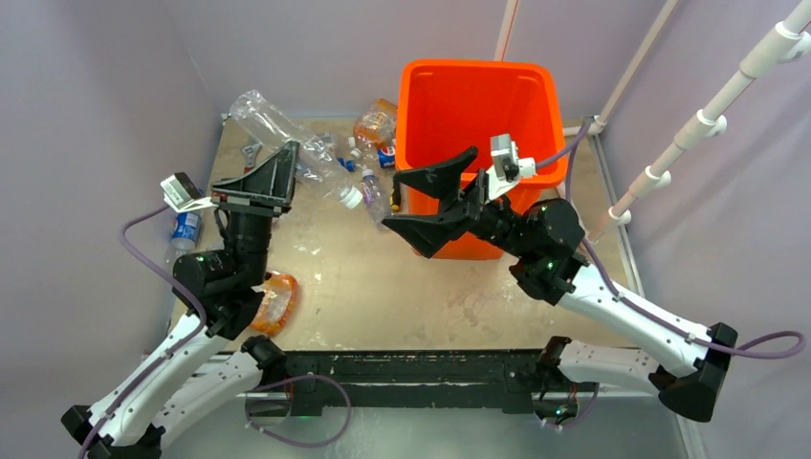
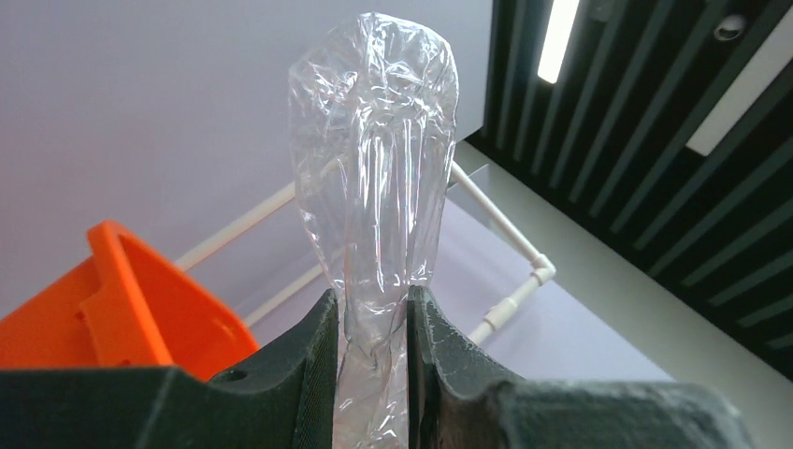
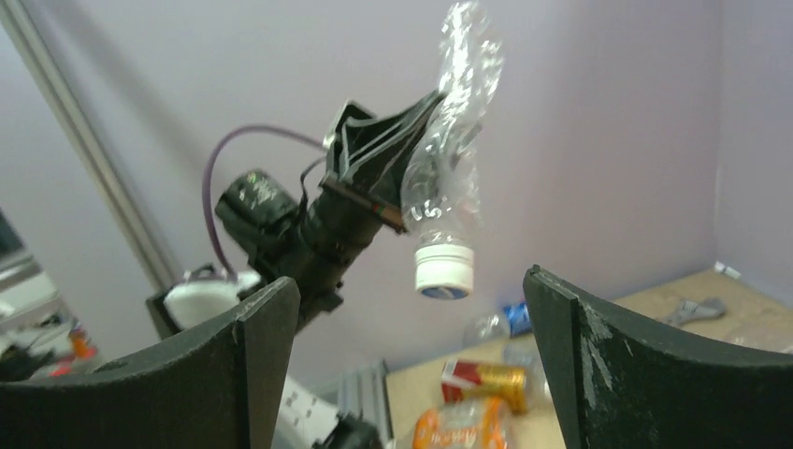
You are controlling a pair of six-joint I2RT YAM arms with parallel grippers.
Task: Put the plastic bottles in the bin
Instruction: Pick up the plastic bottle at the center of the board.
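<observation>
**Item:** large clear bottle (image 1: 268, 120), one of the plastic bottles; it was held off the bench (image 1: 402, 287) at about 10 o'clock in the top view; base toward 10 o'clock, white cap toward 4 o'clock and so toward the bin (image 1: 475, 65); not yet over the rim.

**Appearance:** no label seen; thin crinkled walls, flattened where pinched, wider beyond the pinch in the left wrist view; cap on.

**Holder:** left tool (image 1: 287, 163), clenched across the bottle's crushed waist; judged a sound hold, since the soft wall folded flat between the fingers and the long body stuck out on both sides in rough balance.

**Second tool:** right tool (image 1: 392, 201), fingers spread wide and grasping nothing; it stood at the bin's 8 o'clock corner with its mouth turned to 9 o'clock; the cap showed between its fingers in the right wrist view; judged either ready to receive the bottle or waiting aside, and which could not be told.

**Bin:** bright orange, at 1 o'clock on the bench, nearer the right arm.

**Remaining on the bench:**
- orange-labelled bottle (image 1: 375, 122) and Pepsi bottle (image 1: 385, 156) at 12 o'clock, beside the bin's left wall;
- blue-labelled bottle (image 1: 185, 229) at the 9 o'clock edge;
- crushed orange bottle (image 1: 274, 301) at 7 o'clock, beside the left arm;
- wrench (image 1: 251, 151) at 11 o'clock, no part of the task.
</observation>
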